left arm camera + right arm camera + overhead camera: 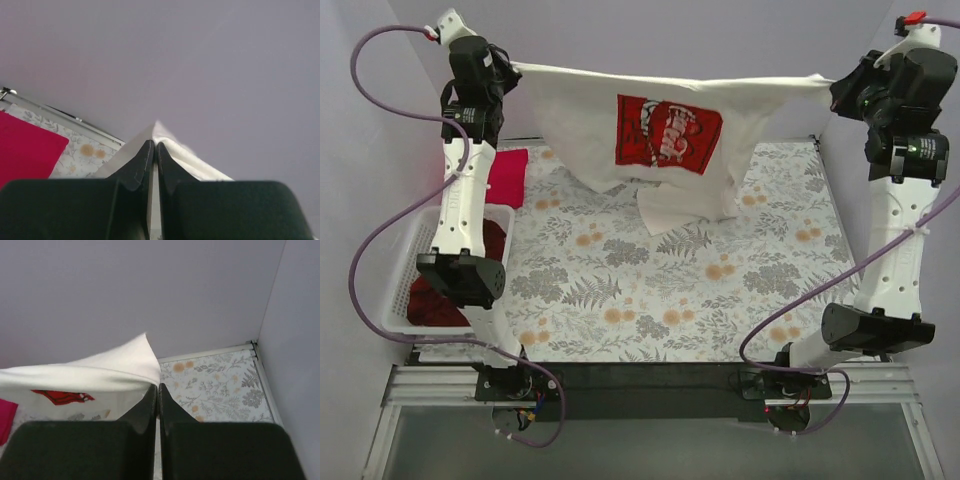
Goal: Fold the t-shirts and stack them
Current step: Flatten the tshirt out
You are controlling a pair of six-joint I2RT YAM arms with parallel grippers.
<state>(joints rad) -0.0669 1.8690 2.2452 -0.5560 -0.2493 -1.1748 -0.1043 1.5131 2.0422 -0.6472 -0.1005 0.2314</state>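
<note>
The cream-white t-shirt (590, 120) with a red chest print hangs stretched in the air between my two grippers, its lower part touching the floral cloth at the back. My left gripper (512, 68) is shut on its left top corner (157, 129). My right gripper (832, 84) is shut on its right top corner (125, 365). A crimson-pink shirt (506, 177) lies folded at the back left, also in the left wrist view (25, 145). A dark maroon shirt (445, 290) lies in the basket, partly hidden by my left arm.
The white lattice basket (405, 265) stands at the left edge of the table. The floral table cloth (650, 300) covers the table. Grey walls close in the back and both sides, the right wall (295, 340) near my right gripper.
</note>
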